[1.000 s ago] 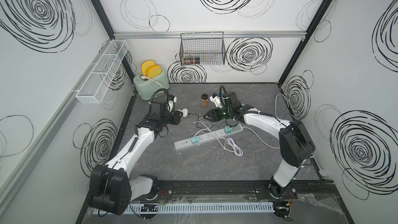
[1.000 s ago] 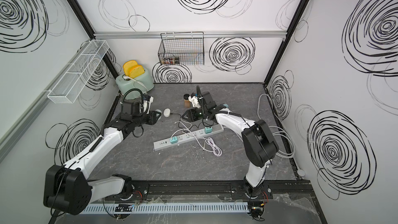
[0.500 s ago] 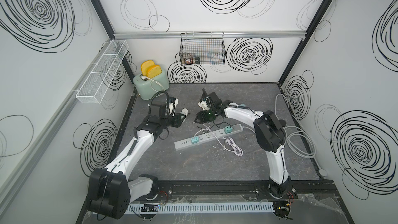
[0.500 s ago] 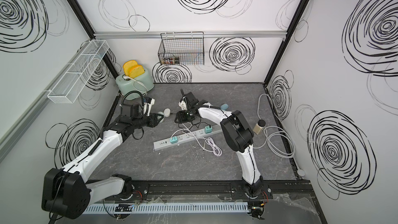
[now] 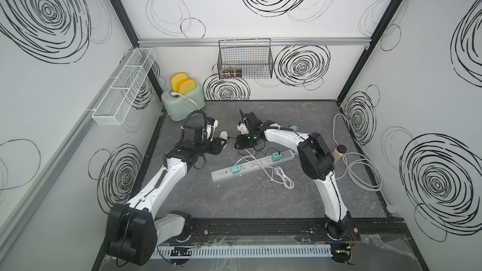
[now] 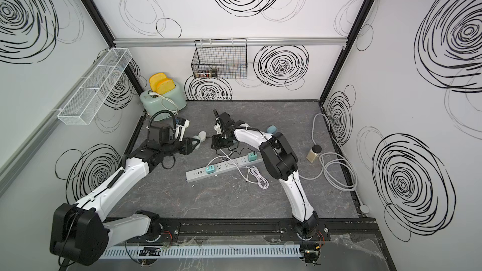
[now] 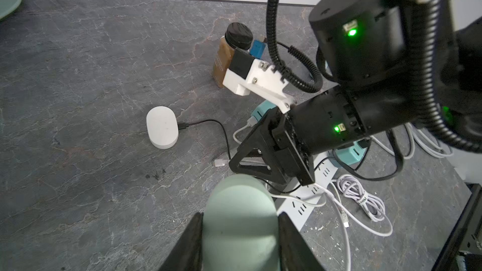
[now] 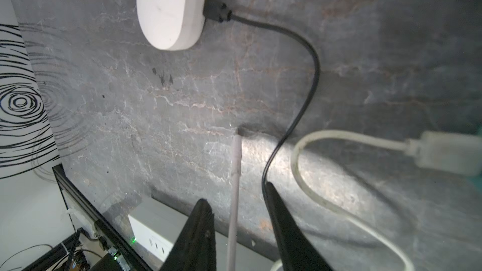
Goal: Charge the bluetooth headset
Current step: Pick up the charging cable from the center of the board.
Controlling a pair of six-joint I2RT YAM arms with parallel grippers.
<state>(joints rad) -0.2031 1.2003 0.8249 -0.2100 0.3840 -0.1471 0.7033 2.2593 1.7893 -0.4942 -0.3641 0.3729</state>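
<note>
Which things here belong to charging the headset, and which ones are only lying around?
For the job: pale green case, held in the left gripper; white cable between the open jaws of the right gripper; power strip; teal charger.

Just lying about: toaster; brown jar; wire basket; white case, already plugged into a black cable.

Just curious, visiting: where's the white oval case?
The white oval case lies on the table, left of centre in both top views, beside the left gripper.
</note>
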